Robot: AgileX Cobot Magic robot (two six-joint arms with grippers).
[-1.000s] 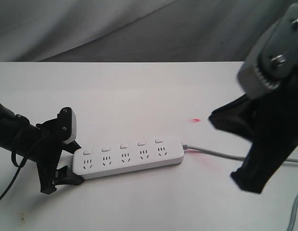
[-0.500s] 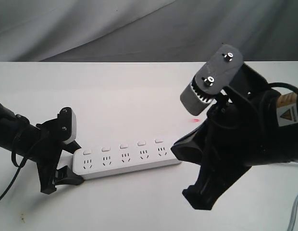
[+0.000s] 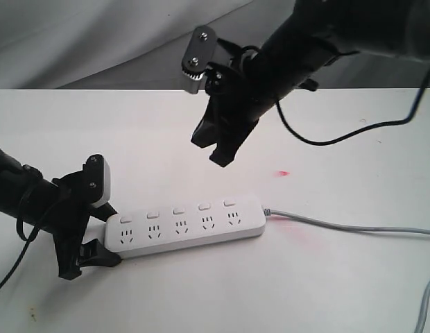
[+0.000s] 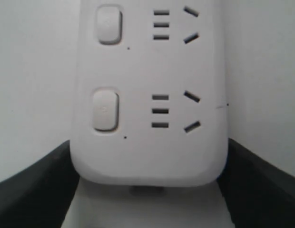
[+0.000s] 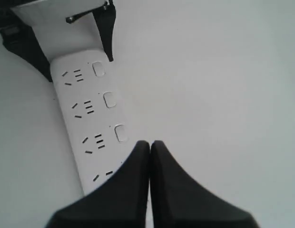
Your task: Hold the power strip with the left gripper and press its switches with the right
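The white power strip [image 3: 184,225] lies flat on the white table, its grey cord [image 3: 340,225] running off to the right. Its switches [image 3: 178,210] form a row along the far side, one per socket. My left gripper [image 3: 109,234] is shut on the strip's left end; in the left wrist view the black fingers [image 4: 38,190] press both sides of the rounded end [image 4: 150,152]. My right gripper [image 3: 211,150] hangs shut in the air behind the strip, touching nothing. In the right wrist view its joined tips [image 5: 150,145] sit beside the third switch [image 5: 120,133].
A small red light spot [image 3: 281,173] lies on the table [image 3: 201,118] right of the right gripper. A thin black cable [image 3: 354,125] loops from the right arm. A grey cloth [image 3: 97,41] hangs behind the table's far edge.
The right arm has swung from the near right up and to the left, and now hangs behind the strip's middle. The left gripper and the strip have not moved.
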